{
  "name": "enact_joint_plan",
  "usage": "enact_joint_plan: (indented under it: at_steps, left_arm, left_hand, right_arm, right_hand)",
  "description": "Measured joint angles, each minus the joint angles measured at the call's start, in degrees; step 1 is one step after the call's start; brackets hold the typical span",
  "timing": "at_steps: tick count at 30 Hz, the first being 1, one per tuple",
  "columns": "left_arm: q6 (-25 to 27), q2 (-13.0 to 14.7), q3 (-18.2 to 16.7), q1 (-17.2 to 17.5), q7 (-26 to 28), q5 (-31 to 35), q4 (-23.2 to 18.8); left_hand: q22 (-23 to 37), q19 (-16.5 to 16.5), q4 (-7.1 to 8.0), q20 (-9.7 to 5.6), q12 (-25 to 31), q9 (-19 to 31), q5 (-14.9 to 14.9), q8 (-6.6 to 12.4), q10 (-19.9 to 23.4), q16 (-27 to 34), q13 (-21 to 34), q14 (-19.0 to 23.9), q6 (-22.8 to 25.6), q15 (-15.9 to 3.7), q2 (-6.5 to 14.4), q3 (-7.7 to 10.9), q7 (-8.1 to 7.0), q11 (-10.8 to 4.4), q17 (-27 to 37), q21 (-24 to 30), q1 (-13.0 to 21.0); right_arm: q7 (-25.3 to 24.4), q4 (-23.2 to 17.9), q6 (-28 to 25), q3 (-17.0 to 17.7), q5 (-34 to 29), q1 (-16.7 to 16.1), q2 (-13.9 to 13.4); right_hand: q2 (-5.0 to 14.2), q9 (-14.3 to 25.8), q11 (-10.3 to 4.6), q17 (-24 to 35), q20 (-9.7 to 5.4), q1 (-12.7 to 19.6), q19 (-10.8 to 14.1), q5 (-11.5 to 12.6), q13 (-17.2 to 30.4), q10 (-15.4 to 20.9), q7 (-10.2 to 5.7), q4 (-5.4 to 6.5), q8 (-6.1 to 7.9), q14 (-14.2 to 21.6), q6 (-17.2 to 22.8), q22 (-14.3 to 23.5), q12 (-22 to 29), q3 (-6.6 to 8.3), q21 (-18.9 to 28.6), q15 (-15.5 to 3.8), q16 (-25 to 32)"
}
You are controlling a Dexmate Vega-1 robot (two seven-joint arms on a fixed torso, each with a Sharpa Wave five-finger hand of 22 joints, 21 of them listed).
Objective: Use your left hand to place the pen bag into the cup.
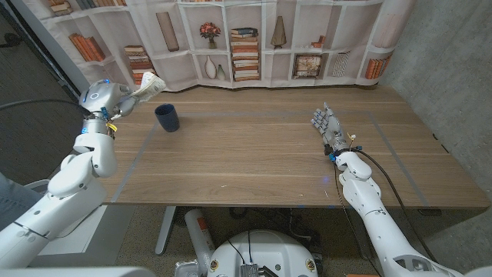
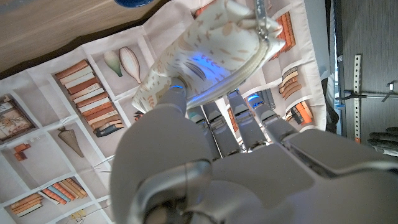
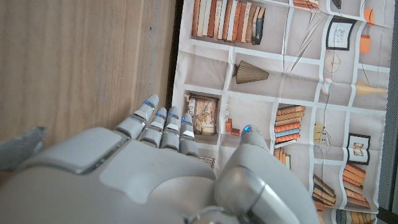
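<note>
The pick-up looks done: the left hand [image 1: 115, 98] grips the pen bag [image 1: 148, 85], holding it in the air at the far left of the table [image 1: 261, 154], just left of the cup [image 1: 167, 118] and higher than its rim. Carrying it over the cup and lowering it in is, I judge, what remains. The bag is soft, cream cloth with a pale leaf print. The right hand [image 1: 326, 126] holds nothing, fingers apart, on the right side.

glossy white arm shells; grey left hand [image 1: 102, 98] and right hand [image 1: 326, 127] with blue-lit fingertips [image 3: 149, 104], black cable at right wrist
</note>
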Motion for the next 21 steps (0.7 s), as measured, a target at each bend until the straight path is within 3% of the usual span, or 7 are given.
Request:
enact_joint_plan:
  at_steps: [21]
  left_arm:
    - [1.3,3.7,6.7,-7.7,1.5,-3.5,4.1]
  left_hand:
    - [0.0,0.3,0.14,0.3,0.0,0.0,0.0,0.22,0.7,0.0,0.0,0.5,0.8,-0.14,-0.1,0.14,-0.22,-0.04,0.0,0.0,-0.1]
  right_arm:
    - [-0.1,-0.2,-0.1,-0.2,-0.2,0.1,0.0]
  right_hand:
    - [0.0,0.0,0.0,0.0,0.31,0.0,0.3,-0.2,0.0,0.0,0.0,0.0,0.0,0.0,0.0,0.0,0.0,0.0,-0.2,0.0,0.0]
